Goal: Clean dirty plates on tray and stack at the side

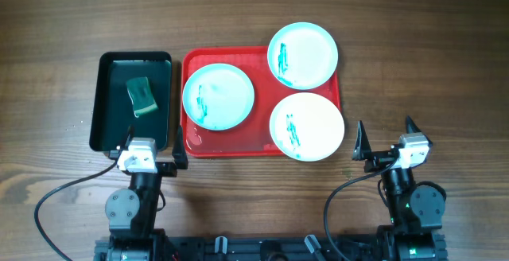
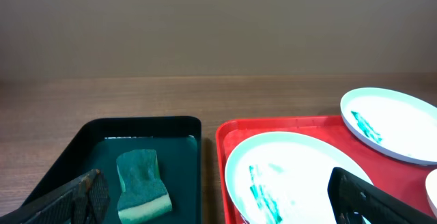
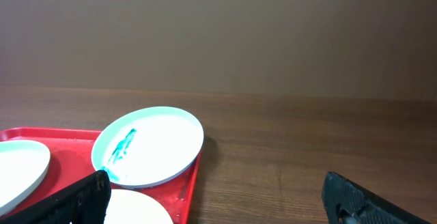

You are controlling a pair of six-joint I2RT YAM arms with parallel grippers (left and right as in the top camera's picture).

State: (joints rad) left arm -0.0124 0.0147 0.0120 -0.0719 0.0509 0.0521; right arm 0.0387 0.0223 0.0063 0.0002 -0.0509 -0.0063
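Cleaning is not yet begun: all three plates carry teal smears and nothing is stacked at the side. The left plate (image 1: 218,95) lies fully inside the red tray (image 1: 227,143). The far-right plate (image 1: 302,55) overhangs the tray's far right corner. The near-right plate (image 1: 306,126) sticks slightly past the near right rim. The left end effector (image 1: 153,156) and the right end effector (image 1: 386,134) are seen at the near edge of the worktop (image 1: 56,22), fingers spread wide, nothing held.

Likely step: the sponge (image 1: 141,98) in the dark tray (image 1: 99,102) is to be fetched by the left end effector. It is best approached from above and pinched across its short width, clear of the dark tray's walls. The left plate is nearest and is best wiped first, steadied at its rim by the right end effector.

Only the overhead view gives all three plates in full and both overhangs. The sponge's thickness and pale lower layer are added by the left wrist view. The dark tray's floor looks glossy there, possibly wet, but this is not certain. In the right wrist view all three plates are at least partly shown, and no sponge.
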